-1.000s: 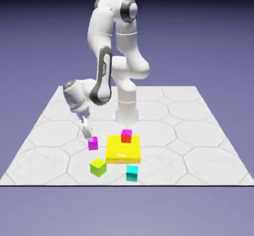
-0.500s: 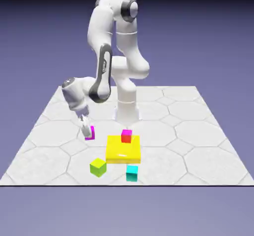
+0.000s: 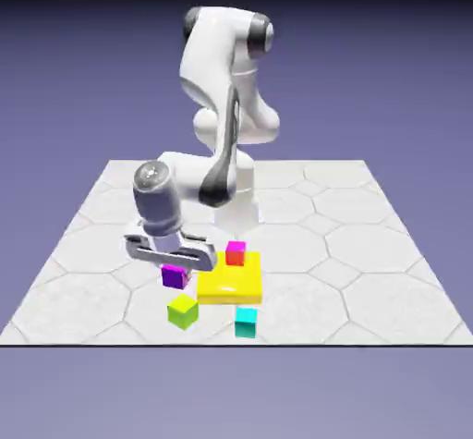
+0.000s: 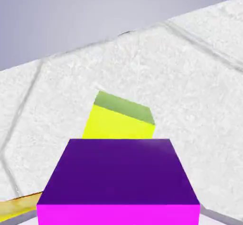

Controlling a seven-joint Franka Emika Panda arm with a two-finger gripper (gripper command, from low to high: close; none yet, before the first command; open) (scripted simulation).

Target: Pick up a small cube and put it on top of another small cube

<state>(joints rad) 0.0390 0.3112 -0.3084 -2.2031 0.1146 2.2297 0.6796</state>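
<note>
Across the pale worktop (image 3: 305, 312), the white arm (image 3: 208, 67) reaches out and down on the exterior view's left, and the flat yellow block (image 3: 229, 289) sits just beside the hand, towards the exterior view's right. Here's the gripper (image 3: 175, 269), closed to a cube's width, and it has its prize: the small magenta-purple cube (image 3: 175, 277) is between the fingertips, filling the bottom middle of the hand view, its dark face towards the lens. Whether it has any air beneath it, I can't tell. And the whole play turns on this: the lime-green cube (image 3: 183, 311) is the nearest neighbour, nearer the exterior camera than the held one and a touch to the exterior view's right. In the hand view it peeks out just beyond the held cube, its edges running askew to it. If that's the base, it calls for a clear lift, a short carry and a small twist to square up; go in low and the two could knock. The other candidates, the red cube with the pink top (image 3: 236, 253) on the yellow block and the teal cube (image 3: 246, 323), both lie farther off, to the exterior view's right.
</note>
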